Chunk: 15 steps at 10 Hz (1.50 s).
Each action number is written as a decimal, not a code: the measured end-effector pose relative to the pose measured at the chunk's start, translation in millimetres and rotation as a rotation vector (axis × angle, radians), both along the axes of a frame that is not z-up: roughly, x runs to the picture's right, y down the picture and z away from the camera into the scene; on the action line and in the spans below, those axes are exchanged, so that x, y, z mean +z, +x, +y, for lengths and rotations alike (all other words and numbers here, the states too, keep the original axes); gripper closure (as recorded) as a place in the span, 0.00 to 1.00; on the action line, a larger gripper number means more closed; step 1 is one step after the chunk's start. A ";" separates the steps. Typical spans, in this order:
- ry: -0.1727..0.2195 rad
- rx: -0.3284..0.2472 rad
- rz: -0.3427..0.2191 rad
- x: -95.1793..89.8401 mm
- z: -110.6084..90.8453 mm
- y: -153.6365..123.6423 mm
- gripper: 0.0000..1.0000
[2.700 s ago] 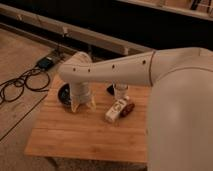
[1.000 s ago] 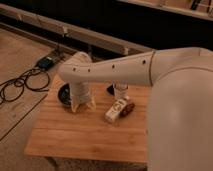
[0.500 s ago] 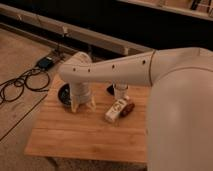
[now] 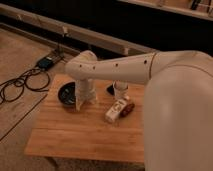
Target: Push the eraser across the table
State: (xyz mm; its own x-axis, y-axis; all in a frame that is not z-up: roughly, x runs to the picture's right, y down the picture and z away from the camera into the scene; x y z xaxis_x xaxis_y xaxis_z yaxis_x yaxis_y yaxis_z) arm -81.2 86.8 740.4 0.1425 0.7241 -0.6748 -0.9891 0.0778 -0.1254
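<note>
Wooden counter point(image 4: 75, 137), on which are listed, left to right, a dark bowl point(image 4: 65, 93), the gripper point(image 4: 86, 104) held just beside it, its opening undeterminable and its pose unchanged, and the black eraser point(image 4: 109, 90) beside a white cup point(image 4: 120, 91), untouched, so no push is judged begun.

The arm point(image 4: 125, 67) is a fat white tube coming in from the right, and its bulky upper part fills the lower right corner. It stretches leftward, bends at a rounded joint point(image 4: 82, 62), then drops straight down. The gripper point(image 4: 86, 103) points down at the table point(image 4: 75, 135), toward its back left. Can't tell if it's actually touching.
</note>
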 end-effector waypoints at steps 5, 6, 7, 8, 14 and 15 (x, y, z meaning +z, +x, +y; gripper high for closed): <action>0.006 -0.098 -0.086 83.4 -54.1 53.6 0.35; 0.013 -0.123 -0.104 95.3 -63.9 53.1 0.35; 0.022 -0.147 -0.127 106.5 -74.1 48.9 0.35; 0.031 -0.159 -0.142 114.3 -81.5 46.3 0.35; 0.125 -0.232 -0.116 173.4 -124.9 77.4 0.35; 0.133 -0.231 -0.104 183.4 -127.5 87.5 0.35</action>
State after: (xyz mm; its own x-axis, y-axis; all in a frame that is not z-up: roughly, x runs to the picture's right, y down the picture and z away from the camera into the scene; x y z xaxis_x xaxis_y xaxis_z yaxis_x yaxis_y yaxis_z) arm 6.3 -40.7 923.8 0.3777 0.7457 -0.5488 -0.9255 0.3223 -0.1990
